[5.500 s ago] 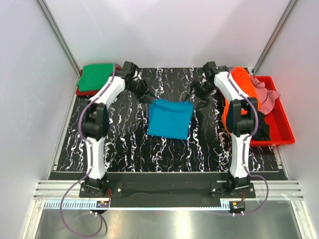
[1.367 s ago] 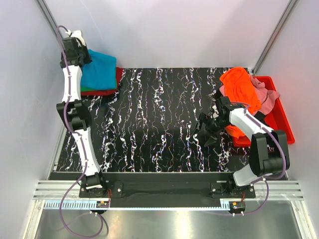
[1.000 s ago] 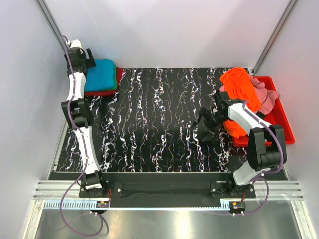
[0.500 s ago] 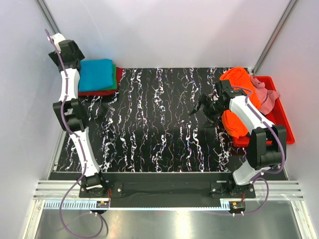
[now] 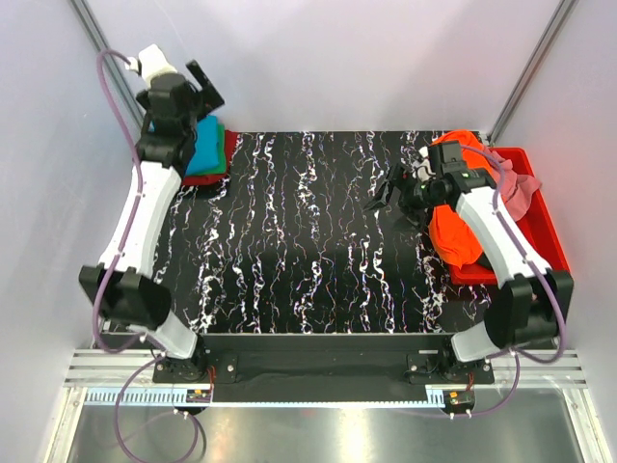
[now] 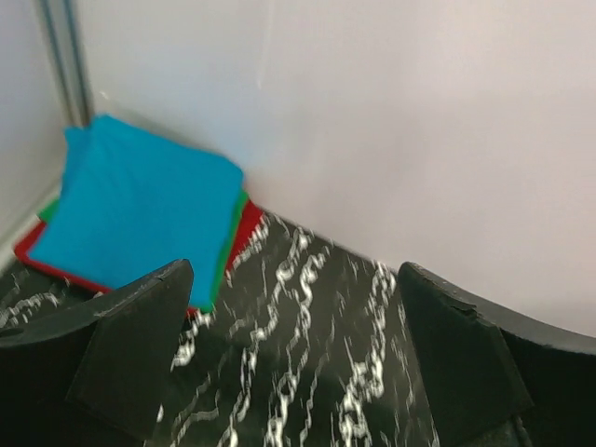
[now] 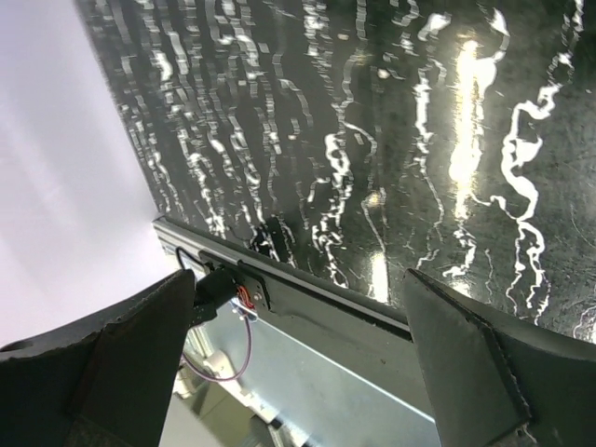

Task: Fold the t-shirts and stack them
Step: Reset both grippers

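The teal shirt (image 6: 140,209) lies folded on top of a green shirt (image 6: 226,251) and a red shirt (image 6: 246,226), stacked in the far left corner of the table (image 5: 289,241). The left gripper (image 5: 198,92) hangs above this stack with its fingers spread wide and empty. On the right, an orange shirt (image 5: 458,207) and a pink shirt (image 5: 511,188) spill from the bin (image 5: 540,241). Just beside them, the right gripper (image 5: 388,191) hovers over bare table, fingers apart, holding nothing.
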### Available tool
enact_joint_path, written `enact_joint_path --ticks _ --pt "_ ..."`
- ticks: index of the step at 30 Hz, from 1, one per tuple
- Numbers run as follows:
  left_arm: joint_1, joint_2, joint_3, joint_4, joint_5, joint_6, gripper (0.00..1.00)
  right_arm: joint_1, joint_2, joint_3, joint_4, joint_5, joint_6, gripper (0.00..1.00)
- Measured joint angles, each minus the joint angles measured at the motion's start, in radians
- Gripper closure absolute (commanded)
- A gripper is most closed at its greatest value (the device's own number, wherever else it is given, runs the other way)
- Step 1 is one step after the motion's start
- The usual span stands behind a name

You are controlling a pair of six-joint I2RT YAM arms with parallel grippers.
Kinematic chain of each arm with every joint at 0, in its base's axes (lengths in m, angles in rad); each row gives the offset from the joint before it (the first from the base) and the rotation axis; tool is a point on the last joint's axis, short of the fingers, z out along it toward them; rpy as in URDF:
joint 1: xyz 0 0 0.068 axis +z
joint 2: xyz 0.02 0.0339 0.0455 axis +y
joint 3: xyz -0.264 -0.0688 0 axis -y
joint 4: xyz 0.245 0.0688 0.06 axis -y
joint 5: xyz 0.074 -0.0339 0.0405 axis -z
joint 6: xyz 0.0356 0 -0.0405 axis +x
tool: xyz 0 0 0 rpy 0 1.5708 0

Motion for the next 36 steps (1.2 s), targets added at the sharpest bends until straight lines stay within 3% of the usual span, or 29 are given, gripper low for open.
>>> enact_joint_path --ticks 6,13,23,29,32,36 --pt "-0.013 -0.208 -0.36 -0.027 0.164 -0.032 0.01 0.001 -0.145 0.004 0.001 -0.004 -0.015 0.0" --pt "-0.105 -0.484 -0.732 -0.113 0.227 0.005 0.01 0.003 -0.294 -0.089 0.006 0.005 -0.021 0.0" --pt "-0.272 -0.749 -0.755 -0.315 0.415 0.079 0.01 0.003 -0.436 -0.295 0.031 0.018 -0.028 0.0" --pt "-0.276 -1.044 -0.942 -0.259 0.516 -0.124 0.01 0.003 -0.491 -0.365 0.051 0.035 -0.005 0.0" --pt "-0.276 -1.022 -1.048 -0.227 0.605 -0.218 0.01 0.003 -0.493 -0.373 0.063 0.045 0.013 0.0" --pt "-0.276 -0.917 -1.081 -0.241 0.671 -0.254 0.01 0.003 -0.496 -0.372 0.081 0.071 0.026 0.0"
